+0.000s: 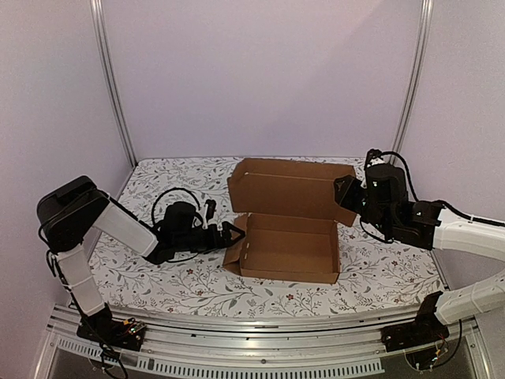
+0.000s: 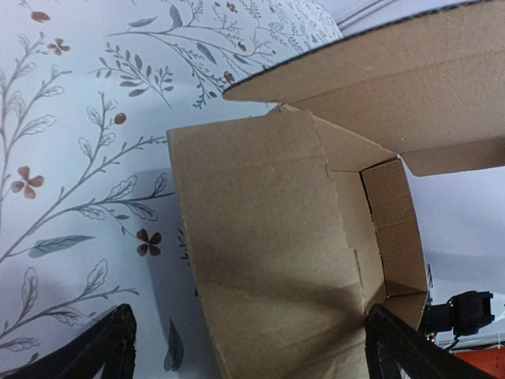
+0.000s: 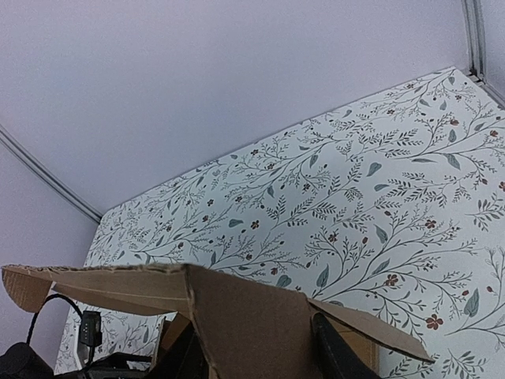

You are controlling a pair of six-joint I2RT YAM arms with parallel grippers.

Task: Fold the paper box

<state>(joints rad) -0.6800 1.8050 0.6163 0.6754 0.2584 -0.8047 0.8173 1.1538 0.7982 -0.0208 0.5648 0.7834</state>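
Note:
The paper box (image 1: 288,251) is brown cardboard, lying as an open tray mid-table with its lid (image 1: 288,189) standing up behind. My left gripper (image 1: 237,231) lies low at the tray's left end, open wide. In the left wrist view its fingers (image 2: 110,347) stand far apart, and the box's left side flap (image 2: 268,237) lies between them, clear of the left finger. My right gripper (image 1: 345,197) is at the lid's right ear flap. In the right wrist view that flap (image 3: 245,316) slants across the gap of the right gripper (image 3: 252,355), whose jaws stand partly open.
A floral cloth (image 1: 189,280) covers the table. Pale walls with metal posts (image 1: 114,87) close in the back and sides. A slotted metal rail (image 1: 260,343) runs along the near edge. A black cable (image 1: 168,197) loops above the left wrist.

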